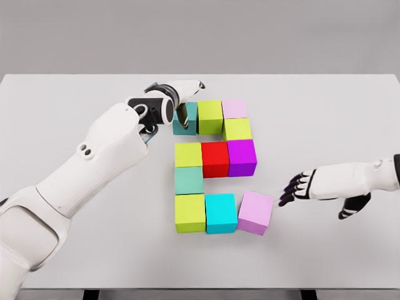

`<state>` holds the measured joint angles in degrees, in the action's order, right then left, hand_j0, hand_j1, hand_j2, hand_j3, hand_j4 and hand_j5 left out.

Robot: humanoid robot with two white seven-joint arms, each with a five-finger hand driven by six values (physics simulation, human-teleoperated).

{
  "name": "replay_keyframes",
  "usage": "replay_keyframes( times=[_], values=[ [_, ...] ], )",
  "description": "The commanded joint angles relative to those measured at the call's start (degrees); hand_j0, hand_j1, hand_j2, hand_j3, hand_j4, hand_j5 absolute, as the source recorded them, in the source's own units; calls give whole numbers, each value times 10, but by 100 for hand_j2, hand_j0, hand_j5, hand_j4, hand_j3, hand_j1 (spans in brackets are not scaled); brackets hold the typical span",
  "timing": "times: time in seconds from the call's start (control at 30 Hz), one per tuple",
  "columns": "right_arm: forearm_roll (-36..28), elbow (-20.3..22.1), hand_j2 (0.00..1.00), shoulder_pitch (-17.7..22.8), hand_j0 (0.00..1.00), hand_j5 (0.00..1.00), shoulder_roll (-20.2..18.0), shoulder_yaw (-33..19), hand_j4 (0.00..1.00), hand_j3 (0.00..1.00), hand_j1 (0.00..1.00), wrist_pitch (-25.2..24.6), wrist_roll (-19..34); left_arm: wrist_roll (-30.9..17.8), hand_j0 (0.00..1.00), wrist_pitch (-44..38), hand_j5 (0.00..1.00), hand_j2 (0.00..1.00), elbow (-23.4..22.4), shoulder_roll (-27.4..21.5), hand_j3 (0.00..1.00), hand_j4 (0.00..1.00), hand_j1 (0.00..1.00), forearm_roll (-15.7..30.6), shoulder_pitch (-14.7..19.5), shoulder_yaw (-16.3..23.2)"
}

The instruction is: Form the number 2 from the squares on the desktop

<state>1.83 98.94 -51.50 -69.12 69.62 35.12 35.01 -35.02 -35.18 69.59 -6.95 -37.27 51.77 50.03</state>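
Observation:
Coloured cubes lie on the white table (325, 119) in a blocky shape. The top row is a teal cube (187, 124), a lime cube (210, 116) and a pale pink cube (235, 107). Below come a lime cube (238, 129), then a purple (242, 157), a red (215, 158) and a lime cube (188, 154). A green-teal cube (189, 180) leads down to a lime (190, 212), a cyan (220, 213) and a slightly turned lilac cube (255, 212). My left hand (186, 100) hovers over the teal cube, one fingertip on its top. My right hand (295, 189) is open, just right of the lilac cube.
The left forearm (106, 150) crosses the table's left half diagonally. The right forearm (356, 181) comes in low from the right edge. The table's front edge runs close below the bottom row of cubes.

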Motion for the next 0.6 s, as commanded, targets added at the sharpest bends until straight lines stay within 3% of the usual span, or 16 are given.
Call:
replay_keyframes(
  times=[0.0, 0.17, 0.57],
  values=[
    [-2, -18, 100, 0, 100, 100, 2, 2, 100, 100, 100, -1, 0, 0, 99, 2, 99, 99, 2, 0, 99, 99, 99, -4, 0, 0],
    [6, -45, 100, 4, 100, 100, 14, 5, 100, 100, 100, -1, 0, 0, 99, 2, 99, 99, 2, 1, 99, 99, 99, -8, 0, 0],
    [11, -42, 100, 4, 100, 100, 44, 5, 100, 100, 100, -1, 0, 0, 99, 9, 99, 99, 2, 4, 99, 99, 99, -24, 0, 0]
  ],
)
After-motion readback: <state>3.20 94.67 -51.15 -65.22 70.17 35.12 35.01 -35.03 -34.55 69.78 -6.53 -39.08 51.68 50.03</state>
